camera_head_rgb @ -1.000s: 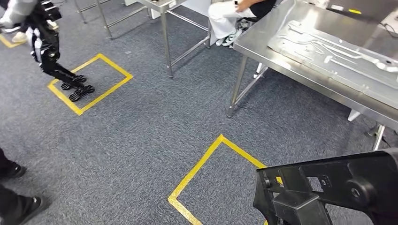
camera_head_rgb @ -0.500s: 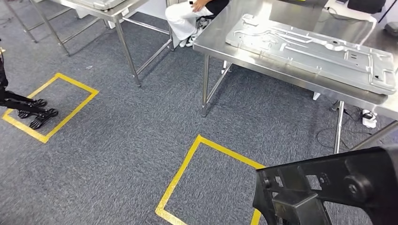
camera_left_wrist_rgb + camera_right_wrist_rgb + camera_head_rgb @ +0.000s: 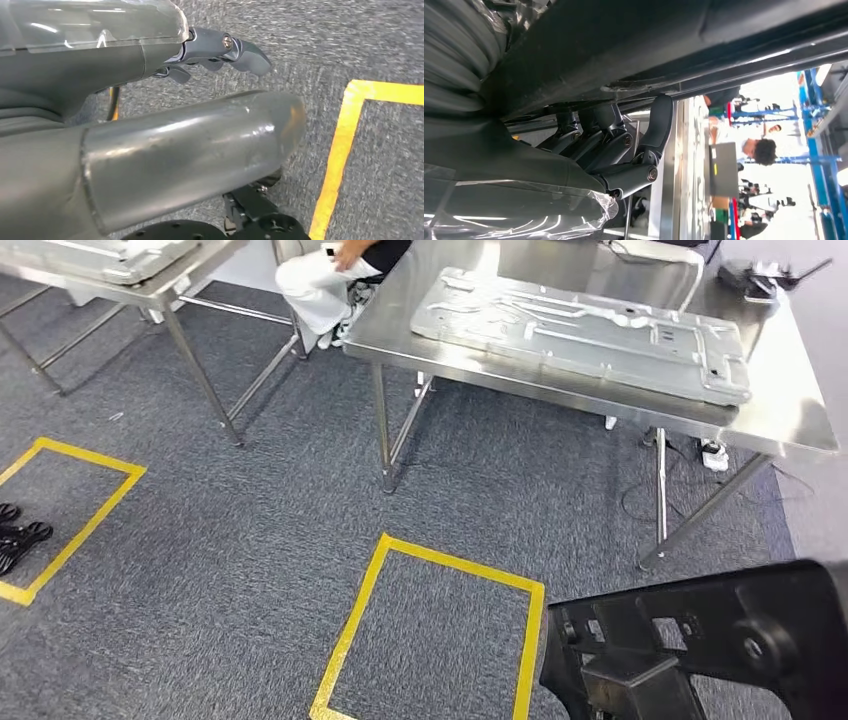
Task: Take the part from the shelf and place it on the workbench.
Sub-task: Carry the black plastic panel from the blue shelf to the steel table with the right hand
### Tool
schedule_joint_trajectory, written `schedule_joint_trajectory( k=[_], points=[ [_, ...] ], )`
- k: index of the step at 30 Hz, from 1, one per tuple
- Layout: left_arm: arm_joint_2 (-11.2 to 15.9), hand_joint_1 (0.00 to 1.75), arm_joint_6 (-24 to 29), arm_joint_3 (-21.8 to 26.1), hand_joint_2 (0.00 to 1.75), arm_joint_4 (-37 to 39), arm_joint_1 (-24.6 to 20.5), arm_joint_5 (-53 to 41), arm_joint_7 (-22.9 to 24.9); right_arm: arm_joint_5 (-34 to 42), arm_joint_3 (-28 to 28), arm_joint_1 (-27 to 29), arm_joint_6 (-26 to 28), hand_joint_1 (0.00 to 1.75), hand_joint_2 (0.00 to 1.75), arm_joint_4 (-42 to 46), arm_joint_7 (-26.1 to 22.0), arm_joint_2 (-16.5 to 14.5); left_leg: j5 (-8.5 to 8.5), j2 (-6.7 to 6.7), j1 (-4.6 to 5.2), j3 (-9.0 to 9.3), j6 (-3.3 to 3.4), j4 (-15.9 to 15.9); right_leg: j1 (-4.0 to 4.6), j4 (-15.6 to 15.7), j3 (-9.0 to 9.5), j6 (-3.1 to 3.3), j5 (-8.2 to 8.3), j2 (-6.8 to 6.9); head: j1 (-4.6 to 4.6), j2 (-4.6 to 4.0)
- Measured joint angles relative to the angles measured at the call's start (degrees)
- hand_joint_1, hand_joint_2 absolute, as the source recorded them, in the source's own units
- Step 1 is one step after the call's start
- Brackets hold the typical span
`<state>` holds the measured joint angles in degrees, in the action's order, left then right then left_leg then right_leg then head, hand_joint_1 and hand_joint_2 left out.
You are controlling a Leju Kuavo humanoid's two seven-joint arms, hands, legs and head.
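Black moulded part [image 3: 700, 650], angular with rectangular holes, low at near right over grey carpet. Right hand [image 3: 609, 150] curled under it, gripping. Left hand [image 3: 220, 50] spread, holding nothing. Steel workbench [image 3: 790, 415] far ahead.

An industrial workshop or factory test floor: bare stainless-steel workbenches [image 3: 790, 410] stand on grey carpet [image 3: 250, 530] marked with yellow tape rectangles [image 3: 432, 632], and a large pressed sheet-metal panel [image 3: 585, 332] lies on one bench.
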<state>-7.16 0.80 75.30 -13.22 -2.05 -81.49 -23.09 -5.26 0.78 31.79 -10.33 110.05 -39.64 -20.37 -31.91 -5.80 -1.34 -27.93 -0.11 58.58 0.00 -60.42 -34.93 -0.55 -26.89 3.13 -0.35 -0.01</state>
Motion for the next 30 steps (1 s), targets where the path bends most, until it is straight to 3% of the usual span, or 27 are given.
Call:
schedule_joint_trajectory(
  k=[2, 4, 6, 7, 8, 9, 11, 13, 16, 18, 19, 20, 23, 24, 25, 27, 28, 30],
  points=[
    [0.0, 0.0, 0.0, 0.0, 0.0, 0.0, -0.3, 0.0, 0.0, 0.0, 0.0, 0.1, 0.0, 1.75, 1.75, 0.0, 0.0, 0.0, -0.29, -0.64, -0.08, 1.01, -0.66, -0.5, -0.07, 0.7, 0.36, 0.67, 0.11, -1.32, -0.02, 0.0],
    [0.1, 0.0, 0.0, 0.0, 0.0, 0.0, -0.4, 0.0, 0.0, 0.0, 0.0, 0.1, 0.1, 1.75, 1.75, 0.0, 0.0, 0.0, -1.86, 1.37, -0.21, 0.8, -1.05, 1.6, -0.41, 1.8, 1.35, 1.54, 0.41, -2.34, -0.11, 0.01],
    [0.1, 0.0, -0.1, 0.0, 0.0, 0.0, -0.3, -0.1, 0.0, 0.1, 0.1, -0.1, 0.6, 1.75, 1.75, 0.0, 0.2, 0.0, -5.22, 4.43, -0.25, -2.67, -1.14, 8.4, -0.46, 2.4, 1.97, 2.33, 0.39, -3.1, -0.22, 0.01],
    [0.1, 0.0, -0.1, 0.0, 0.0, 0.0, -0.2, -0.1, 0.0, 0.1, 0.1, -0.2, 1.1, 1.75, 1.75, 0.0, 0.5, 0.0, -6.65, 5.12, -0.25, -4.99, -1.18, 12.3, -0.32, 2.3, 2.06, 2.58, 0.25, -3.53, -0.26, 0.01],
    [0.1, 0.0, -0.2, 0.0, 0.0, 0.0, -0.1, -0.1, 0.0, 0.0, 0.1, -0.2, 1.6, 1.75, 1.75, 0.0, 0.7, 0.0, -7.02, 5.38, -0.24, -6.84, -1.23, 14.9, -0.19, 2.2, 2.14, 2.72, 0.05, -4.05, -0.27, 0.0],
    [0.1, 0.0, -0.2, 0.0, 0.0, 0.0, 0.0, -0.1, 0.0, -0.2, 0.2, -0.2, 2.1, 1.75, 1.75, 0.0, 1.0, 0.0, -6.17, 5.44, -0.24, -7.82, -1.24, 15.5, -0.08, 2.0, 2.27, 2.75, -0.19, -4.52, -0.29, 0.01],
    [0.2, 0.0, -0.2, 0.0, 0.0, 0.0, 0.1, -0.1, 0.0, -0.5, 0.2, -0.2, 2.8, 1.75, 1.75, -0.1, 1.2, 0.0, -1.34, 5.55, -0.22, -6.69, -0.96, 10.3, 0.02, 1.4, 2.7, 2.52, -0.86, -5.23, -0.29, -0.01],
    [0.3, 0.0, -0.2, 0.0, 0.0, 0.0, 0.0, -0.1, 0.0, -0.9, 0.2, -0.2, 3.9, 1.75, 1.75, -0.1, 1.3, 0.0, 2.09, 5.96, -0.02, -4.53, -0.38, 3.7, 0.19, 0.8, 2.9, 2.0, -1.65, -5.6, -0.28, -0.01],
    [0.4, 0.0, -0.2, 0.0, 0.0, 0.0, 0.0, -0.3, 0.0, -2.6, 0.5, -0.2, 6.9, 1.75, 1.75, -0.1, 1.8, 0.0, 2.11, 6.13, 0.27, -3.78, 0.69, 1.0, 0.28, 0.1, 2.83, 0.85, -1.81, -5.83, -0.24, -0.01],
    [0.3, 0.0, -0.2, 0.0, 0.0, 0.0, 0.0, -0.4, 0.0, -4.5, 1.0, -0.2, 10.2, 1.75, 1.75, -0.1, 2.4, 0.0, 2.08, 5.96, 0.05, -2.96, 1.52, 0.4, 0.19, -1.0, 2.79, 0.16, -1.82, -5.35, -0.22, -0.01],
    [0.3, 0.0, -0.2, 0.0, 0.0, 0.0, 0.0, -0.6, 0.0, -5.7, 1.4, -0.2, 12.5, 1.75, 1.75, -0.1, 2.7, 0.1, 2.07, 5.86, -0.08, -2.48, 1.79, 0.2, 0.12, -2.3, 2.19, -0.1, -2.61, -4.9, -0.22, -0.01],
    [0.2, 0.0, -0.1, 0.0, 0.0, 0.0, 0.0, -0.7, 0.0, -7.0, 1.8, -0.3, 14.9, 1.75, 1.75, -0.1, 3.1, 0.2, 2.02, 5.77, -0.2, -2.08, 1.96, 0.1, -0.05, -4.6, 1.02, -0.38, -3.98, -4.4, -0.22, -0.01],
    [0.3, 0.0, 0.2, 0.1, 0.0, 0.0, 0.1, -0.9, 0.3, -10.4, 3.5, -0.4, 22.6, 1.75, 1.75, -0.1, 4.6, 0.9, 1.31, 5.46, -0.32, -1.33, 1.89, 0.1, -0.78, -13.7, -4.76, -1.3, -7.77, -3.7, -0.21, -0.01],
    [0.3, 0.0, 0.2, 0.2, 0.0, 0.0, 0.1, -1.0, 0.4, -11.1, 4.2, -0.5, 25.0, 1.75, 1.75, -0.1, 5.1, 1.4, 0.94, 5.36, -0.43, -0.92, 1.71, 0.1, -1.05, -14.7, -5.93, -1.58, -7.62, -3.59, -0.22, -0.01],
    [0.3, 0.0, 0.2, 0.2, 0.0, 0.0, 0.2, -1.0, 0.5, -11.7, 4.9, -0.5, 27.0, 1.75, 1.75, -0.1, 5.6, 1.9, 0.48, 5.31, -0.62, -0.34, 1.47, 0.1, -1.29, -13.7, -6.07, -1.84, -6.4, -3.45, -0.22, 0.0],
    [0.2, 0.0, 0.3, 0.3, 0.0, 0.0, 0.2, -1.2, 0.6, -12.4, 6.4, -0.7, 30.1, 1.75, 1.75, -0.1, 6.6, 2.9, -0.6, 5.22, -1.05, 1.02, 0.87, 0.1, -1.67, -7.0, -4.01, -2.28, -1.85, -2.97, -0.21, 0.0],
    [0.3, 0.0, 0.3, 0.4, 0.0, 0.0, 0.1, -1.2, 0.7, -12.7, 7.2, -0.9, 31.4, 1.75, 1.75, -0.1, 7.1, 3.4, -1.14, 5.17, -1.19, 1.67, 0.48, 0.1, -1.63, -3.9, -3.03, -2.32, -0.22, -2.63, -0.19, 0.0],
    [0.3, 0.0, 0.4, 0.5, 0.0, 0.0, -0.1, -1.3, 0.8, -13.3, 8.7, -1.3, 33.7, 1.75, 1.75, -0.2, 7.9, 4.5, -1.89, 4.98, -1.14, 2.68, -0.49, -0.4, -1.24, -1.0, -2.25, -1.57, 0.83, -2.2, -0.12, -0.01]
  ],
)
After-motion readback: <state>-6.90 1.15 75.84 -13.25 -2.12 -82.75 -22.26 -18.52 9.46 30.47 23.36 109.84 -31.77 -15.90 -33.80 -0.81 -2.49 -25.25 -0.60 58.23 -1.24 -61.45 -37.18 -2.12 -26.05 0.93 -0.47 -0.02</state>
